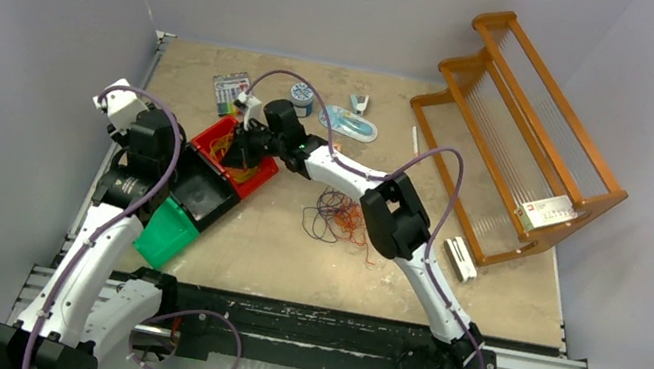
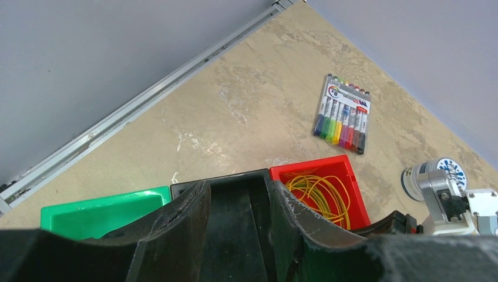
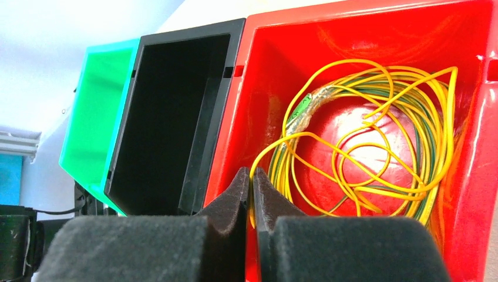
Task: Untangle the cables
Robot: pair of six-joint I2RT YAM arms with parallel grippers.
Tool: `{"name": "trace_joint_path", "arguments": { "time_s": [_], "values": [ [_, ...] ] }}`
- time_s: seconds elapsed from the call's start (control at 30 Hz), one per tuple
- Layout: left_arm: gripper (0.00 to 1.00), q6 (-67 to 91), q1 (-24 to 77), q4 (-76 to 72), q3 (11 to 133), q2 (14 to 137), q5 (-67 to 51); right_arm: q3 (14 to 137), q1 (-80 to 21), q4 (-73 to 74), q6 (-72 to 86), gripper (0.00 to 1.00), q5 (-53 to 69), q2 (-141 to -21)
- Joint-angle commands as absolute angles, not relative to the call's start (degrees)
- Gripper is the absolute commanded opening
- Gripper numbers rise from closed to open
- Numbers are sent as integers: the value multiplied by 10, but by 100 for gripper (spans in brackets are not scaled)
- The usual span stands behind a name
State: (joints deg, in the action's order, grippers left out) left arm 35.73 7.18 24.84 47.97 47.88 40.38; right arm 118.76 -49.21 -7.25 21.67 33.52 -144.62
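Note:
A yellow cable bundle (image 3: 376, 88) lies coiled in the red bin (image 3: 470, 194); it also shows in the left wrist view (image 2: 324, 197). My right gripper (image 3: 252, 183) reaches into the red bin (image 1: 258, 180) and is shut on a strand of the yellow cable at the bundle's left edge. A loose tangle of dark purple and orange cables (image 1: 338, 217) lies on the table right of the bins. My left gripper (image 2: 241, 202) is open and empty, hovering over the black bin (image 2: 235, 182); in the top view it (image 1: 170, 160) sits at that bin's left.
A green bin (image 1: 164, 232), the black bin (image 1: 205, 191) and the red bin stand side by side. A marker pack (image 1: 228, 92), a tape roll (image 1: 302, 97) and a blue packet (image 1: 351, 126) lie behind. A wooden rack (image 1: 524, 138) stands at the right.

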Motion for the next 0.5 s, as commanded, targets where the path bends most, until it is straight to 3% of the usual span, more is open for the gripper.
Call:
{"name": "trace_joint_path", "arguments": {
  "time_s": [0.0, 0.23, 0.47],
  "values": [
    [42, 347, 66, 227, 478, 476, 400, 1178, -499, -98, 221, 9, 325, -1384],
    [43, 346, 65, 229, 478, 473, 400, 1159, -499, -105, 218, 28, 287, -1355],
    [48, 344, 64, 227, 477, 476, 393, 1135, -499, -100, 191, 38, 221, -1308]
  ]
}}
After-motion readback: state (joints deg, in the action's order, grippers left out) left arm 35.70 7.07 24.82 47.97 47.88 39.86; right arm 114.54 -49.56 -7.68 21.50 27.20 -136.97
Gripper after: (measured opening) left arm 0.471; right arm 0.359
